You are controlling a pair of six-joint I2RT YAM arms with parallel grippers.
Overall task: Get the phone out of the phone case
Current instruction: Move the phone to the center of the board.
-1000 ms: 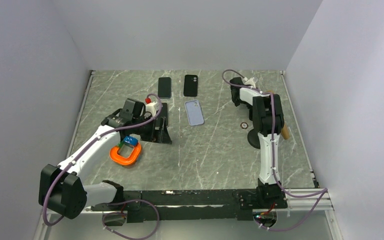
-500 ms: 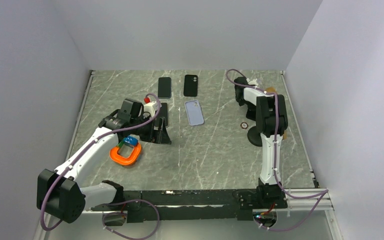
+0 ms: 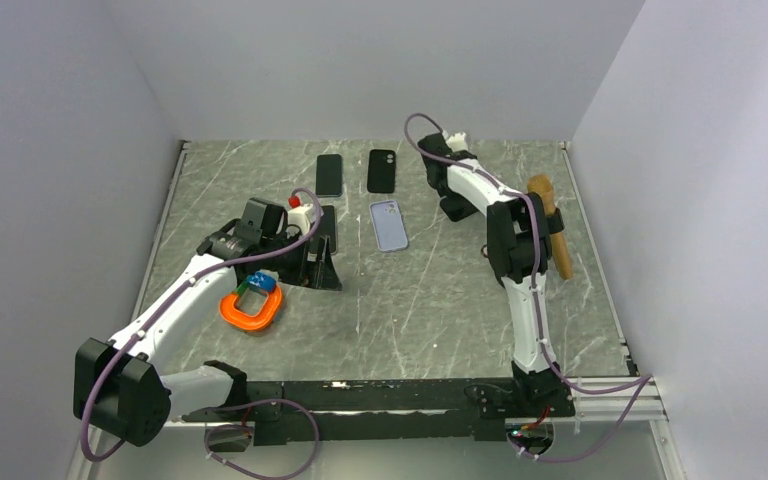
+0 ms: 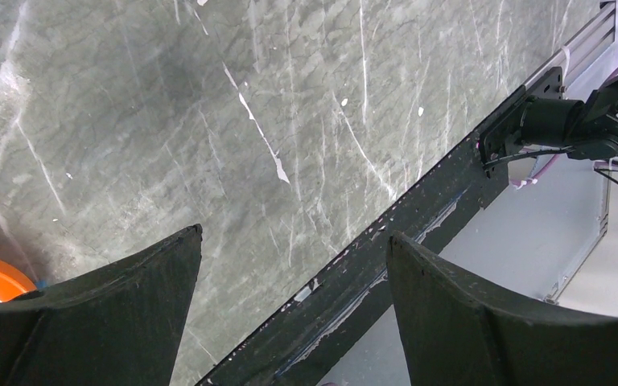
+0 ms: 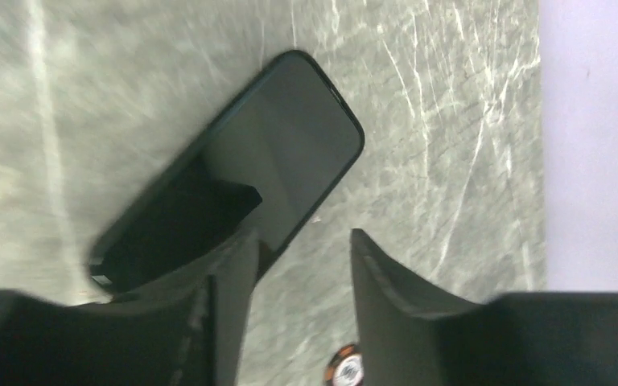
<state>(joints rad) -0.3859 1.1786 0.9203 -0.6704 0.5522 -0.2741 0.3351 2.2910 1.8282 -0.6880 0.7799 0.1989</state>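
Near the back of the table lie a black phone [image 3: 329, 174] screen up, a second black phone [image 3: 381, 171] back up, and a lavender phone case [image 3: 390, 224] back up; I cannot tell whether it holds a phone. My right gripper [image 3: 452, 208] hovers open just right of them. In the right wrist view a black phone [image 5: 282, 153] lies flat ahead of my right gripper [image 5: 303, 233], its left finger overlapping the phone's near end. My left gripper [image 3: 318, 262] is wide open and holds nothing, as my left gripper [image 4: 294, 233] also shows in its wrist view.
An orange ring [image 3: 250, 310] with a blue piece lies beside the left arm. A brown wooden-handled tool [image 3: 550, 225] lies near the right edge. A small orange-and-white disc [image 5: 346, 370] sits under the right gripper. The black front rail [image 4: 418, 217] runs along the near edge.
The right arm has swung left from the back right corner toward the phones, and its gripper has gone from shut to open. The left arm has barely moved.
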